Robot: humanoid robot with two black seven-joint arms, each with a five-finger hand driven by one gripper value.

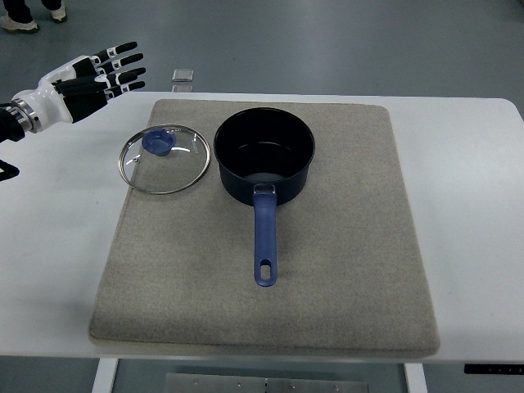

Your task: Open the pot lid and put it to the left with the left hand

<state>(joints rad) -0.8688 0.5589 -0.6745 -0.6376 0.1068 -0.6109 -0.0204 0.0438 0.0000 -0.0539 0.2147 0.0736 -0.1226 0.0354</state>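
The surface (475, 205) is plain white. On it lies a mat (344, 270) of flat grey-beige, unpatterned. The pot (264, 155) is dark navy, nearly black inside, with a brighter blue handle (264, 241). Toward the mat's left edge, the lid (164, 160) is clear glass with a silver rim and a blue knob (156, 143). At the surface's far left corner, the left robot hand (98, 75) is white and black, its fingers banded in both colours. The floor (327, 41) is dull grey-blue.
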